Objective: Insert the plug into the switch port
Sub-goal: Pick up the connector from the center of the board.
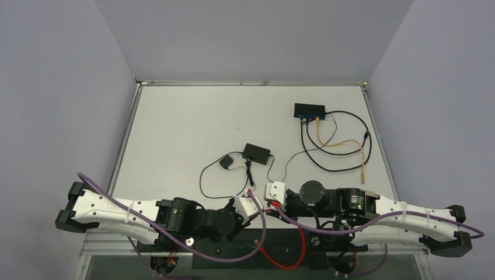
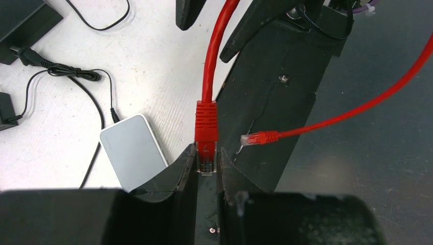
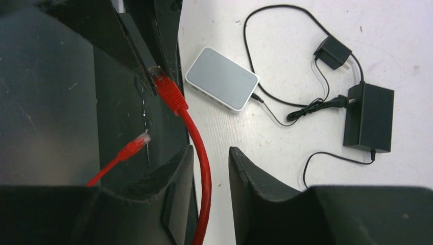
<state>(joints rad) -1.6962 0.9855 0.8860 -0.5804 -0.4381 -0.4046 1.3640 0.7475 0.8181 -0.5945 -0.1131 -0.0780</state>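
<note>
Where the red plug [image 2: 206,120] sits, at the near edge of the table [image 1: 192,116], its clear tip is pinched between the narrow jaws of the left gripper [image 2: 207,166], and the red cable [image 3: 202,148] runs away from it. The right gripper [image 3: 210,166] faces it from the other side, jaws apart, with the cable passing between them and not visibly squeezed. This looks like a handover. To do it well, the right gripper should probably take the plug's red boot rather than the slack cable, square to the body, and the left should let go only once that hold is firm. The switch [image 1: 309,109], a flat black box with a blue front, lies at the far right of the table, well apart from both arms, with an orange cable [image 1: 350,143] plugged into it. The cable's other plug [image 3: 134,145] lies loose on the dark base plate [image 3: 46,102] and could snag. A grey-topped white box with ports and a black adapter brick [image 3: 368,117] lie near.
</note>
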